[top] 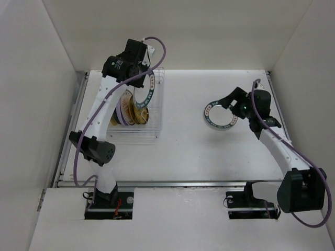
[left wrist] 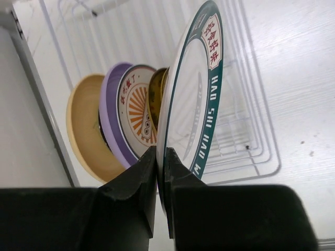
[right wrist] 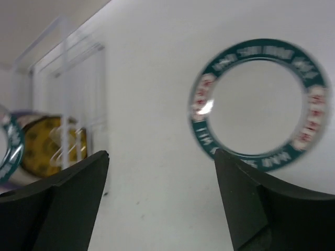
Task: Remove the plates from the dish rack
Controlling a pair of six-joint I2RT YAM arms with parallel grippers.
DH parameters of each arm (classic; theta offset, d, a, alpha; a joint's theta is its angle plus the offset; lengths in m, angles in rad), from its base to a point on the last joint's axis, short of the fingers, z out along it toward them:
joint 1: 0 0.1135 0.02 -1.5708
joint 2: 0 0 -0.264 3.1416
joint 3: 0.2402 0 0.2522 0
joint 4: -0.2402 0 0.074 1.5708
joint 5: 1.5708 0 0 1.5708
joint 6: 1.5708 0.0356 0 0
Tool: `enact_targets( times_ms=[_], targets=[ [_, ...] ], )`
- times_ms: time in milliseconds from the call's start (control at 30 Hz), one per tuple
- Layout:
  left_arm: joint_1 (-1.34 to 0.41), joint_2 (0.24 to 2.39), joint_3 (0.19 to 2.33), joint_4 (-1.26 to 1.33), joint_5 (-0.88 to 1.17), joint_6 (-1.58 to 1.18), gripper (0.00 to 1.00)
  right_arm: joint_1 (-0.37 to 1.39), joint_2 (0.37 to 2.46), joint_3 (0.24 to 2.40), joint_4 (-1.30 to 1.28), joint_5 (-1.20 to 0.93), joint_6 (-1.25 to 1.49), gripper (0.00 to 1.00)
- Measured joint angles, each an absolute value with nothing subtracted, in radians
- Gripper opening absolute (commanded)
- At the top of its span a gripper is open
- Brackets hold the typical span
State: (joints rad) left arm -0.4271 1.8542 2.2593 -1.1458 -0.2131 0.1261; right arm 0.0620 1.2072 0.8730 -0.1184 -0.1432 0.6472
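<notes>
Left gripper [left wrist: 161,152] is pinching shut on the rim of an upright teal-rimmed plate [left wrist: 196,89] at the far end of the dish rack [top: 152,128], sitting at ten o'clock on the table [top: 209,157]; several other plates [left wrist: 133,115] are standing inside. Right gripper [right wrist: 161,154] is gaping wide, empty, near a second teal-rimmed plate [right wrist: 260,104] lying flat at two o'clock

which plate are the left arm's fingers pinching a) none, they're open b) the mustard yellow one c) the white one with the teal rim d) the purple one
C: in the left wrist view the left fingers are closed on the edge of the teal-rimmed white plate, while the purple plate stands apart behind it.
</notes>
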Motion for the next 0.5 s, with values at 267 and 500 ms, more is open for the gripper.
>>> enact_targets(
  times_ms=[267, 500],
  targets=[
    [-0.43, 1.794, 2.27, -1.109, 0.088, 0.112, 0.0, 0.231, 1.375, 0.961, 0.121, -0.569, 0.554, 1.0],
    [-0.431, 1.891, 2.246, -1.1, 0.466, 0.069, 0.0, 0.3, 1.538, 1.026, 0.266, -0.711, 0.575, 1.0]
  ],
)
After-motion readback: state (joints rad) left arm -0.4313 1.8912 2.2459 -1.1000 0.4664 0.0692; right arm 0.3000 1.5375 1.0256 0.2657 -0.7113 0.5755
